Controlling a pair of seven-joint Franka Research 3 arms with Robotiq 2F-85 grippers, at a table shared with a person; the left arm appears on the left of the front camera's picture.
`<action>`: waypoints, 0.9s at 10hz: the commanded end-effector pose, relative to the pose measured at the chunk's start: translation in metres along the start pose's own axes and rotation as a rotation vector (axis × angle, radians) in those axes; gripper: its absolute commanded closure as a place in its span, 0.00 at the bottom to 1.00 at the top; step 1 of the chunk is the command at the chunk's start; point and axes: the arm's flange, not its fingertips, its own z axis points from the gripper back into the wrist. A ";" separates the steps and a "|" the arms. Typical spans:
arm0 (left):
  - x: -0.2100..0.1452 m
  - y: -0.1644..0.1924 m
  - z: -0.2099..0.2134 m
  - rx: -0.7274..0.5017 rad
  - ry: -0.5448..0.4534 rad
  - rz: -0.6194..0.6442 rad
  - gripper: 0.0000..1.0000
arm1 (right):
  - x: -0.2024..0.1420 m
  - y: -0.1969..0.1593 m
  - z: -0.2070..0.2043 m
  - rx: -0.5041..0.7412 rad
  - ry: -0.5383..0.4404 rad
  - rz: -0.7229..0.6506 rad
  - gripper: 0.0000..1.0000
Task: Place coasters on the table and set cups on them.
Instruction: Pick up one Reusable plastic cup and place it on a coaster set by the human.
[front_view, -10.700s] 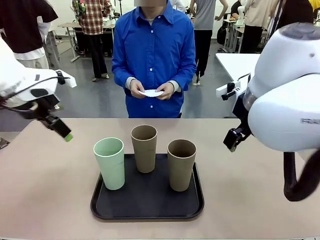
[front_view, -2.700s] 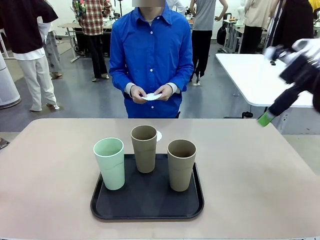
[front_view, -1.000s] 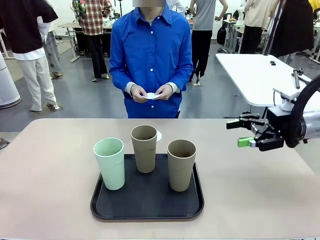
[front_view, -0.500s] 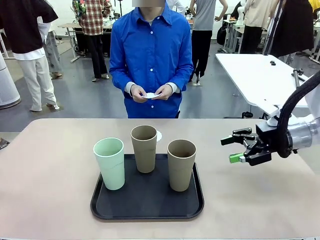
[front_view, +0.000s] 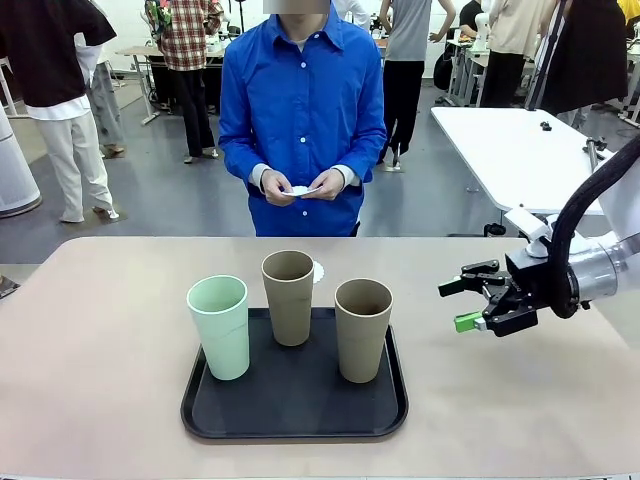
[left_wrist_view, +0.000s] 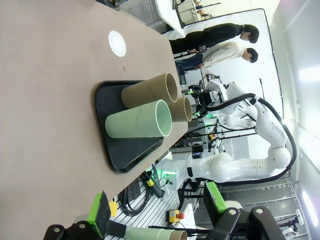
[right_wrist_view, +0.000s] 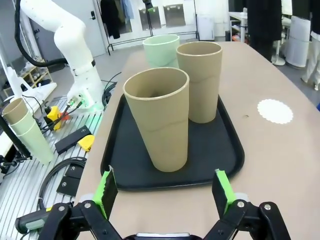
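- Three cups stand upright on a black tray (front_view: 295, 425) in the middle of the tabletop (front_view: 100, 340).
- One mint green cup (front_view: 220, 325) is at the robot's left end of the tray. A tan cup (front_view: 288, 296) is at the back in the middle. A second tan cup (front_view: 363, 328) is at the robot's right end.
- None of the cups touches another; there is a little gap between each pair.
- One white coaster (front_view: 318, 271) lies flat on the tabletop just past the far edge of the tray. It is behind the middle tan cup, which hides part of it from the front. The coaster is bare.
- One person (front_view: 303, 110) in a blue shirt stands at the far side of the tabletop. The person holds a small white paper piece (front_view: 300, 190) in front of the body. I cannot tell if it is one piece or more.
- On the robot's right, the right claw (front_view: 458, 304) hangs in the air above the tabletop, out past the tray's right end. It is about as high as the top half of the cups and points at the second tan cup.
- That claw is spread wide apart, with nothing in it, and it does not touch the cup.
- Seen from the right wrist, the second tan cup stands straight ahead, with the other two cups behind it.
- On the other side, the left claw (left_wrist_view: 156, 207) is spread wide too, with nothing in it. It is well away from the tray and looks across the tabletop at the cups.
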 end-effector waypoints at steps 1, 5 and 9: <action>0.000 0.000 0.002 -0.012 -0.009 -0.009 0.00 | 0.002 0.001 0.002 -0.003 -0.016 0.002 0.00; 0.000 0.000 0.002 -0.012 -0.009 -0.009 0.00 | -0.013 -0.006 -0.009 0.039 -0.152 0.075 0.00; 0.000 0.000 0.002 -0.012 -0.009 -0.009 0.00 | -0.025 -0.011 -0.037 0.046 -0.156 0.087 0.00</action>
